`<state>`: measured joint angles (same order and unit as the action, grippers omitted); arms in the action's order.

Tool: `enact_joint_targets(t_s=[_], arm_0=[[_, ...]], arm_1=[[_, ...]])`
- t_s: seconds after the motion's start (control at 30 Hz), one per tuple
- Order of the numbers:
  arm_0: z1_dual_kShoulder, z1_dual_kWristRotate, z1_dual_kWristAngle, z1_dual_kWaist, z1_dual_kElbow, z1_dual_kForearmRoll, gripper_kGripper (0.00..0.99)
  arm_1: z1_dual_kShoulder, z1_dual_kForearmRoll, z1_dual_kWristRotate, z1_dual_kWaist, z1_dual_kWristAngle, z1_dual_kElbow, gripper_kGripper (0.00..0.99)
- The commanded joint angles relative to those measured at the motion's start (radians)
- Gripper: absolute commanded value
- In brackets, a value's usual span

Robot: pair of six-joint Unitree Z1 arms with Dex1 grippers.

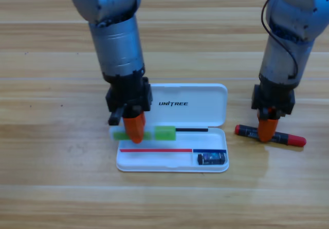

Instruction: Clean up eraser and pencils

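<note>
Your wooden table (46,188) fills the view, its planks running left to right. Two grey arms reach in from the far edge. The left arm (115,39) comes down over the left end of the open white case (172,159), whose lid (205,93) lies folded back on the far side with "UNITREE" printed on it.

Your left gripper (134,127) points down at the far left corner of the case tray, closed on the light green pencil (165,133). That pencil lies left to right across the far edge of the tray, its left end poking out past the case wall and its right part over the tray, with the orange jaw covering its middle.

Your right gripper (267,129) stands right of the case, pointing down onto the black-and-red pencil (288,138), which lies flat on the table just right of the tray. You cannot tell how wide this gripper stands.

The eraser (211,158) sits inside the case, in the small near right compartment.
</note>
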<state>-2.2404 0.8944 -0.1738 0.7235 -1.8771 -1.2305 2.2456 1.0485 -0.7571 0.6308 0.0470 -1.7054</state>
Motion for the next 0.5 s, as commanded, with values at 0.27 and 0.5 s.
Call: enact_joint_targets(t_s=[0.27,0.5], arm_0=[[-0.100,-0.025,-0.016,0.062,-0.036,-0.011,0.000],[-0.108,-0.031,-0.015,0.067,-0.036,-0.011,0.000]], arm_1=[[0.065,-0.013,-0.016,-0.028,0.024,0.081,0.000],[0.005,-0.010,-0.008,-0.025,0.017,0.087,0.000]])
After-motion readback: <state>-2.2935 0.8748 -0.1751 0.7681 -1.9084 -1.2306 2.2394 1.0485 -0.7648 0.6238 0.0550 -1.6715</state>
